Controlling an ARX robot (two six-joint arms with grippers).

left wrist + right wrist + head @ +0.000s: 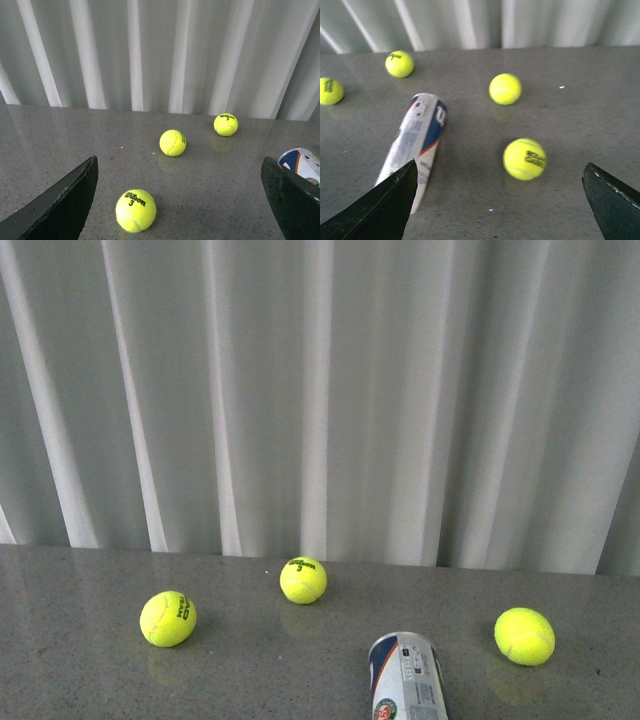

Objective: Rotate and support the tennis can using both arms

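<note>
The tennis can (408, 678) lies on its side on the grey table, its far end showing at the bottom edge of the front view. In the right wrist view the whole can (417, 142) lies flat, blue-and-white label up, partly behind one finger. My right gripper (500, 207) is open and empty above the table beside the can. In the left wrist view only the can's end (302, 162) shows, behind one finger. My left gripper (180, 205) is open and empty. Neither arm shows in the front view.
Five yellow-green tennis balls lie loose on the table (168, 618) (303, 580) (524, 636). One ball (135, 210) lies between the left fingers, one ball (524, 159) between the right fingers. A white pleated curtain (320, 390) hangs behind the table's far edge.
</note>
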